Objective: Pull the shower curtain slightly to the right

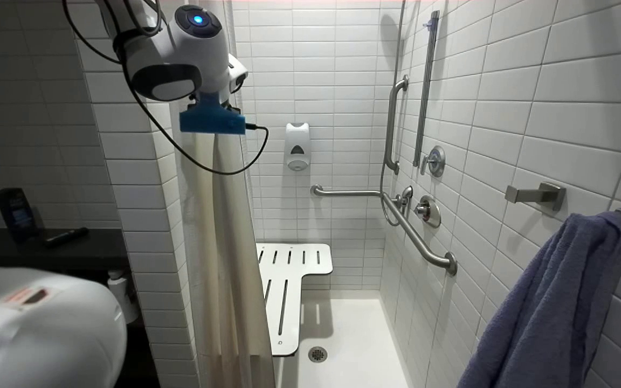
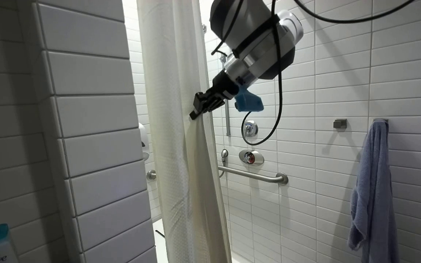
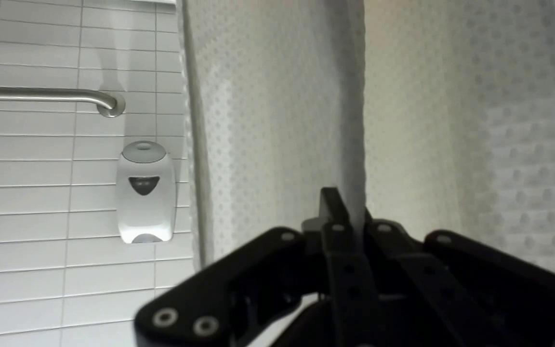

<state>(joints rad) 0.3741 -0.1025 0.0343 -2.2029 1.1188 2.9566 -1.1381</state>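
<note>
The cream shower curtain [image 1: 229, 258] hangs in long vertical folds beside the tiled wall corner. It also shows in an exterior view [image 2: 170, 128] and fills the middle and right of the wrist view [image 3: 277, 120]. My gripper [image 3: 352, 217] is shut on a fold of the curtain; the fold's edge runs between the two fingers in the wrist view. In an exterior view the gripper [image 2: 197, 111] reaches in from the upper right, tilted down, with its fingertips at the curtain. In an exterior view the fingers are hidden behind the blue mount [image 1: 213, 119].
A tiled wall corner [image 1: 132, 188] stands left of the curtain. A white shower bench [image 1: 289, 291] is behind it. Grab bars [image 1: 418, 240] run along the shower walls. A soap dispenser [image 3: 145, 193] is on the back wall. A blue-grey towel [image 2: 371, 197] hangs at the right. A loose cable [image 1: 224, 172] hangs from the arm.
</note>
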